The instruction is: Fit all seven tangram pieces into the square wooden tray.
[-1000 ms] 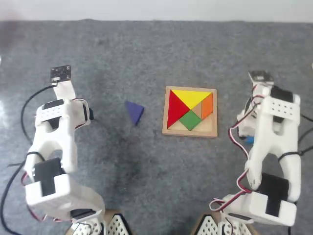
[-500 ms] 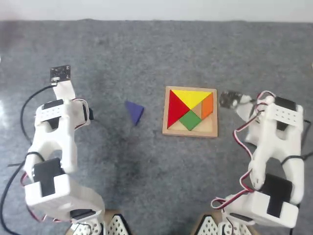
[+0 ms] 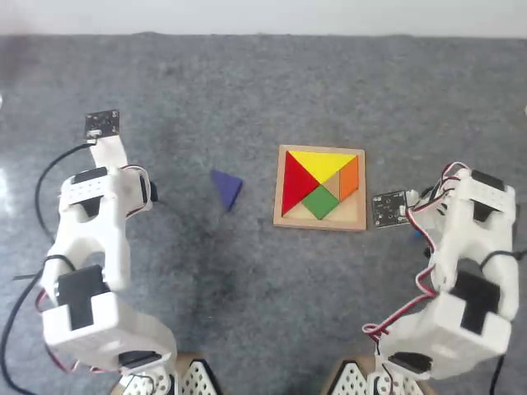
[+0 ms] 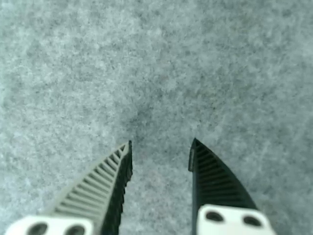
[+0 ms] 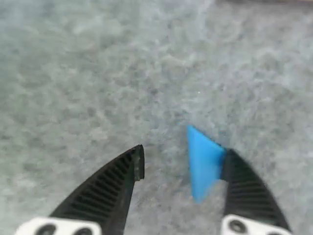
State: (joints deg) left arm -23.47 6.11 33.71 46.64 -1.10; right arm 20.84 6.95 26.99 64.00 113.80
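The square wooden tray [image 3: 321,221] lies mid-table holding red, yellow, orange and green pieces, with bare wood along its near edge. A purple triangle [image 3: 226,188] rests on the carpet left of the tray. In the right wrist view my right gripper [image 5: 183,155] is open low over the carpet, and a light blue triangle [image 5: 203,161] lies flat against the inner side of one finger [image 5: 247,188]. The right arm [image 3: 473,222] stands just right of the tray. My left gripper [image 4: 161,144] is open over bare carpet, and its arm [image 3: 95,214] is at the far left.
Grey carpet covers the table. A sliver of the blue piece [image 3: 419,234] shows under the right arm. Cables loop beside both arm bases at the near edge. Open carpet lies between the purple triangle and the left arm.
The right arm swung its wrist from the far side down and toward the tray's right near corner, coming low over the blue triangle. The left arm, the tray and the purple triangle stayed put.
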